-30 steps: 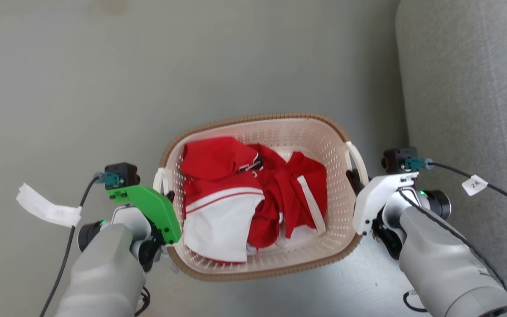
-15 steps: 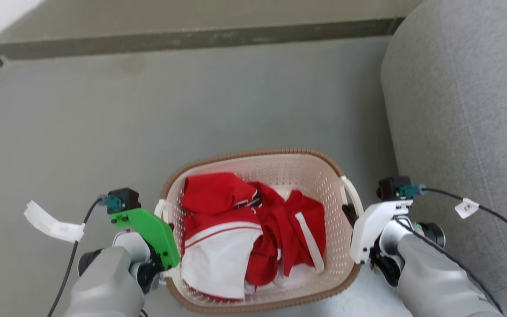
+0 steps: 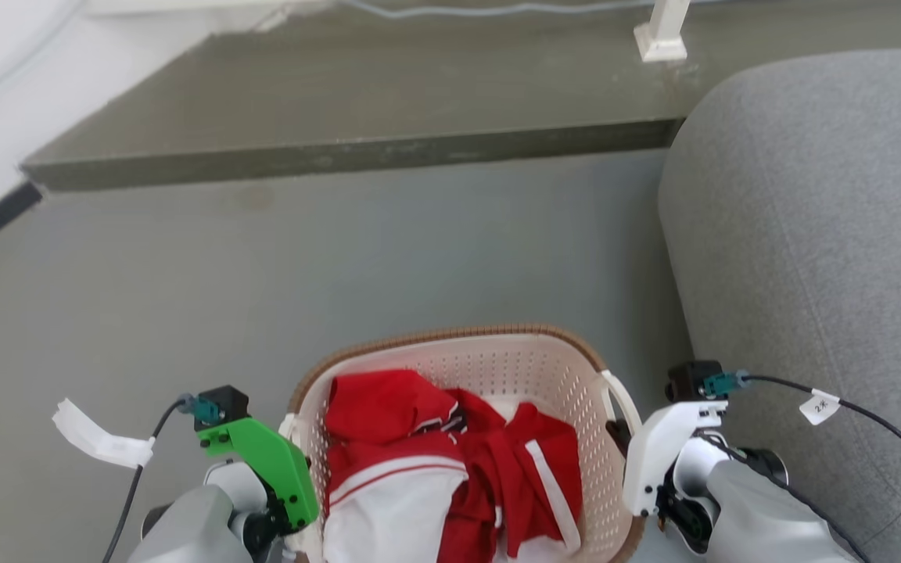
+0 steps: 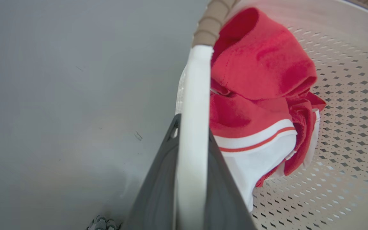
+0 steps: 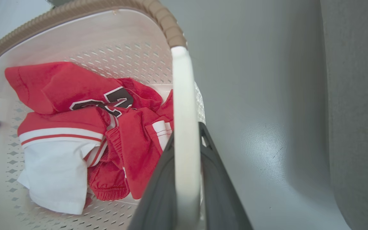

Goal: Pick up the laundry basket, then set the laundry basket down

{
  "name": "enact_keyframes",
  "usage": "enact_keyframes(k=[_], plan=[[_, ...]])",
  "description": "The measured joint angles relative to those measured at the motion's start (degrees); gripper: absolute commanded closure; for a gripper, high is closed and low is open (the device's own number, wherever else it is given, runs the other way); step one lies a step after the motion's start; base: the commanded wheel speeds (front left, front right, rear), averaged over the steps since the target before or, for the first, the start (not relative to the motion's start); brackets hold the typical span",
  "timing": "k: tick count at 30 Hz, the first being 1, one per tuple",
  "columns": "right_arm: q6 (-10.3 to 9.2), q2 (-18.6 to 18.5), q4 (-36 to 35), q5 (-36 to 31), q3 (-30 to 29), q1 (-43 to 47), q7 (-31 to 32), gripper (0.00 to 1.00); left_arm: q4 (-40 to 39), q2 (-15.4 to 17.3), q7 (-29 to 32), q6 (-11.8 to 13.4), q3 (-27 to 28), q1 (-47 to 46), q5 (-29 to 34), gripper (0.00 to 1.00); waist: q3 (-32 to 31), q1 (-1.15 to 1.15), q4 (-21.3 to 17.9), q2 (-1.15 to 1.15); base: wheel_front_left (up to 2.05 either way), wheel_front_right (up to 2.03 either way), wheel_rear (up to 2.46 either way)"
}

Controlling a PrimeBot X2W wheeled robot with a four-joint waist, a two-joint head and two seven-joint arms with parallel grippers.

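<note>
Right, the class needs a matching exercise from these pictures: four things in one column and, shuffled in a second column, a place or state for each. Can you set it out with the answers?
Column A
1. laundry basket
2. red and white clothes
3. grey sofa
4. left gripper

Column B
a. stands to the robot's right of the basket
b. shut on a white loop handle
c. lying inside the basket
d. gripped at both side handles

Pairs: 1-d, 2-c, 3-a, 4-b.
</note>
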Motion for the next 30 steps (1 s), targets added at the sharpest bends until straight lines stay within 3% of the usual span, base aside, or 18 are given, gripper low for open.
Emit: enact_keyframes(k=[13,30], plan=[[-0.01,0.03,-0.11,4.61,1.53,3.76,3.45,1.00,0.53,0.19,3.20,0.00,-0.49,3.28,-0.82,1.00,-7.47,0.00,0.00,0.00,0.00,0.00,0.00],[-0.01,0.13,-0.07,6.05,2.59,3.74,4.05,1.00,0.53,0.65,3.48,0.00,-0.62,3.37,-1.29,1.00,-8.68,0.00,-0.50,0.00,0.00,0.00,0.00]])
